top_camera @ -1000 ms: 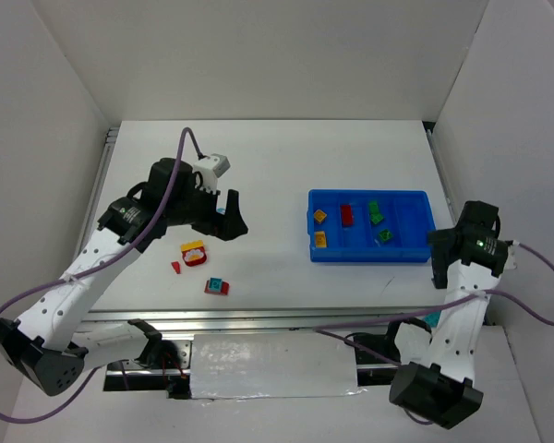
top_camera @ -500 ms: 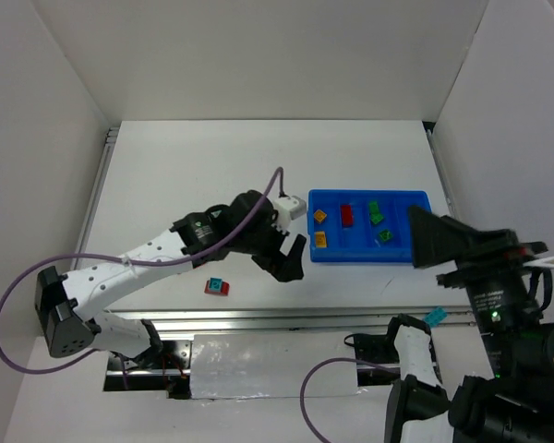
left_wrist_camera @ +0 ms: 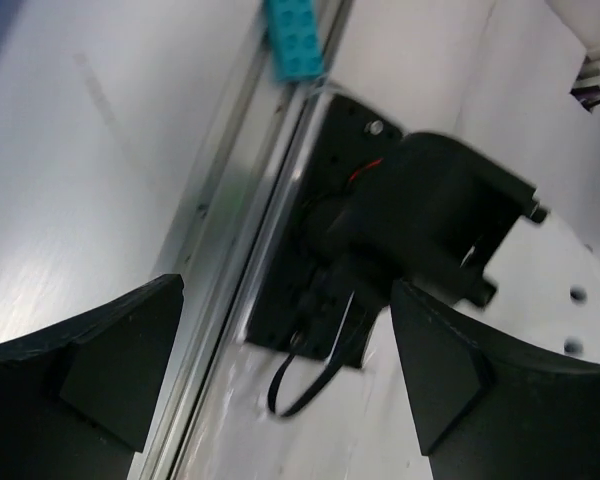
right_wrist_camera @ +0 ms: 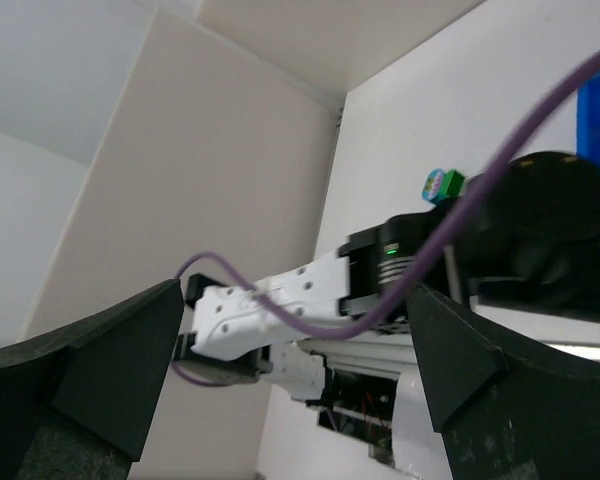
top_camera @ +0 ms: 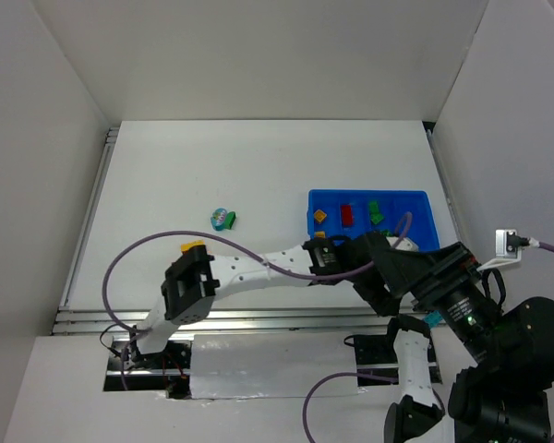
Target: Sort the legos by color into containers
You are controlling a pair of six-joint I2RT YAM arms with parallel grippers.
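Observation:
The blue tray (top_camera: 419,207) stands at the right of the table, with a yellow brick (top_camera: 320,216), a red brick (top_camera: 346,214) and a green brick (top_camera: 376,212) in separate compartments. A green-and-teal brick (top_camera: 223,219) lies alone mid-table and also shows in the right wrist view (right_wrist_camera: 442,184). A teal brick (left_wrist_camera: 295,40) lies on the front rail by the right arm's base. My left gripper (left_wrist_camera: 290,370) is open and empty, stretched across in front of the tray (top_camera: 380,293). My right gripper (right_wrist_camera: 290,370) is open and empty, raised high (top_camera: 423,269).
The left arm's long white link (top_camera: 249,269) spans the table's front. A yellow bit (top_camera: 194,245) shows at its elbow. The right arm's black base (left_wrist_camera: 410,220) and the metal rail (left_wrist_camera: 250,230) fill the left wrist view. White walls enclose the table.
The left arm swung far right along the table's front to the right base. The right arm rose toward the camera. The bricks at the front left no longer show.

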